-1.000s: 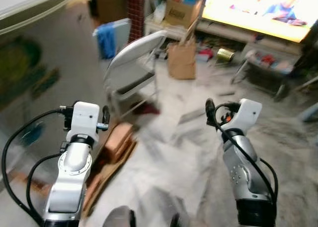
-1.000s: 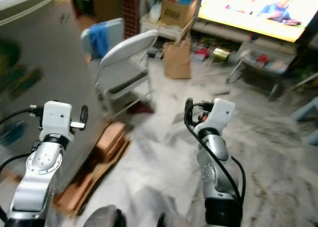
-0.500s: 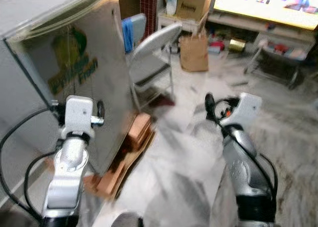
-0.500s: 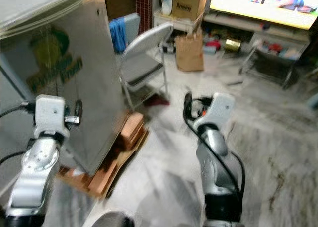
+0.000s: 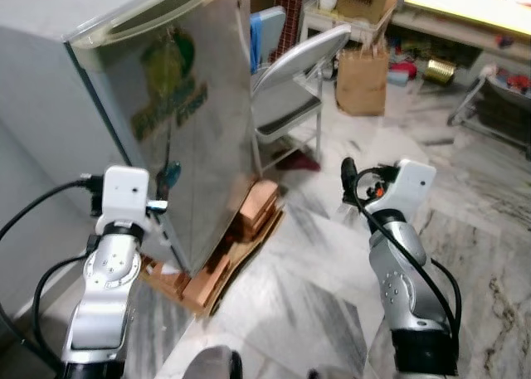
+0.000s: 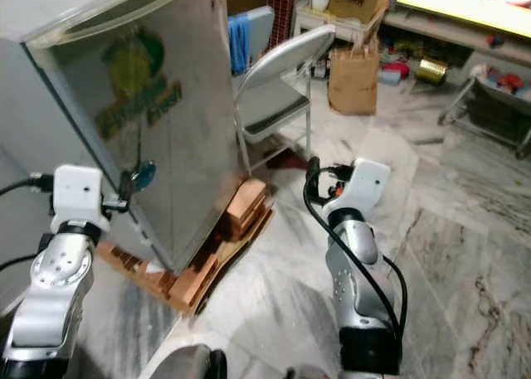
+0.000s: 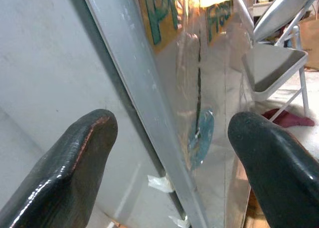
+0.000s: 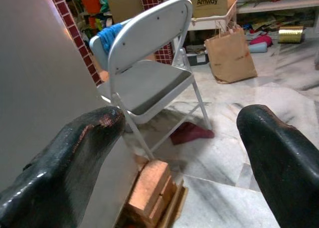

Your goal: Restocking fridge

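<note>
While I back up from the closed fridge [image 5: 178, 122], both grippers gape wide and empty; its door edge lies between the left gripper's [image 7: 172, 155] fingers. Next: opening it.

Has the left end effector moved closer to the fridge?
No. The left end effector now straddles the fridge door's edge; earlier it pointed at the front of the door.
</note>
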`<state>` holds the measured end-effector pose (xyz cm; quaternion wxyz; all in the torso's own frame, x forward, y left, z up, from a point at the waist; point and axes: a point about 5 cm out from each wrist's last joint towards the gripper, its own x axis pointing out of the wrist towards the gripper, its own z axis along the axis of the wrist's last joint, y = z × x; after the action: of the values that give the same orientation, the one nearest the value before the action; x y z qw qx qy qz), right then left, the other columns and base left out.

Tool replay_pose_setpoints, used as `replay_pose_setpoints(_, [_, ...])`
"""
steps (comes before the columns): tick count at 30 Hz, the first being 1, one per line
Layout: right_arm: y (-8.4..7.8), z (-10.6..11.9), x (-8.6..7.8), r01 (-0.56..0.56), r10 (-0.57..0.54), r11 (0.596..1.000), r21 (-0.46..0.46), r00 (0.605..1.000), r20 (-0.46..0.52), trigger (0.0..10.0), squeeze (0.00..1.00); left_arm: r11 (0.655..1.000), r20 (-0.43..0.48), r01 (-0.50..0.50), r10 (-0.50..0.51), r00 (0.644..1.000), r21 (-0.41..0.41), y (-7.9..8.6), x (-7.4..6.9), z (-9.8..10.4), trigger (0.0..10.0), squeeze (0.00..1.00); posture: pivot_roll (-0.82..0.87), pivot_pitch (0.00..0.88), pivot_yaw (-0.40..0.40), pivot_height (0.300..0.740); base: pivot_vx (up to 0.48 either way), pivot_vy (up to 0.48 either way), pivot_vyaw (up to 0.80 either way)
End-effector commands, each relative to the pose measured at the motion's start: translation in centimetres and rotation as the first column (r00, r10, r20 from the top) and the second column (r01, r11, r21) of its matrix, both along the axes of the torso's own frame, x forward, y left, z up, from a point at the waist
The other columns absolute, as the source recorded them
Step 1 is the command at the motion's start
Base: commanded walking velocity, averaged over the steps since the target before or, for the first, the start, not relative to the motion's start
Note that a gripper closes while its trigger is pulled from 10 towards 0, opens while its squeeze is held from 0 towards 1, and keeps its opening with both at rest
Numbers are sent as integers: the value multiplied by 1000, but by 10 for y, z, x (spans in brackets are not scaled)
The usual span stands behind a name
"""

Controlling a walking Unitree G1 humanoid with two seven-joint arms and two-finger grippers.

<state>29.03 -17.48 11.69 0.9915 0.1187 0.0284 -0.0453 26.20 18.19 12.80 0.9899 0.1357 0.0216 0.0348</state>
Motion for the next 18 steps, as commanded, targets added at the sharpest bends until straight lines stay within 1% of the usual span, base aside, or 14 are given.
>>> replay_pose_setpoints(1, [-15,-6,-9,46,-47,999,-17,999,-22,10000,0,1000,11,21,-21,1000,-13,-3,-3,3,10000,0,87,54,-47,740,0,480,0])
replay_pose_setpoints(3, [-17,-7,-10,44,-44,999,-20,999,-25,10000,0,999,15,32,-32,999,-23,-4,-1,5,10000,0,81,63,-46,740,0,480,0])
replay_pose_setpoints(4, [-16,-10,-10,33,-34,999,-32,999,-31,10000,0,998,16,59,-59,998,-15,-7,1,4,10000,0,68,56,-33,740,0,480,0])
replay_pose_setpoints(6, [-16,-11,-10,33,-34,999,-39,999,-36,10000,0,997,15,70,-70,997,-13,-8,1,2,10000,0,68,56,-33,740,0,480,0])
replay_pose_setpoints(7, [-15,-13,-11,33,-34,999,-43,999,-39,10000,0,997,14,78,-78,997,-12,-9,1,1,10000,0,67,50,-31,740,0,480,0])
replay_pose_setpoints(8, [-13,-14,-11,34,-36,998,-45,999,-37,10000,0,997,-5,78,-78,997,-24,-9,0,-6,10000,0,63,39,-23,740,0,480,0])
replay_pose_setpoints(11, [-16,-14,-12,68,-71,996,-60,996,-46,10000,0,996,-14,83,-83,996,-20,-10,-1,-11,10000,0,65,21,-26,740,0,480,0])
replay_pose_setpoints(12, [-18,-12,-14,97,-100,993,-73,994,-40,10000,0,995,-10,90,-91,996,-36,-11,0,-10,10000,0,61,25,-32,740,0,375,0])
replay_pose_setpoints(14, [-20,-11,-15,117,-119,990,-82,992,-32,10000,0,993,-6,103,-104,995,-61,-13,1,-8,10000,0,60,27,-35,740,0,375,0])
replay_pose_setpoints(16, [-22,-14,-19,120,-125,986,-112,991,-40,10000,0,993,3,114,-114,994,-41,-14,4,-8,10000,0,55,23,-42,740,0,0,0])
replay_pose_setpoints(18, [-23,-20,-23,120,-130,982,-146,990,-62,10000,0,986,-19,145,-147,989,-82,-15,5,-12,10000,0,56,28,-49,740,0,0,0])
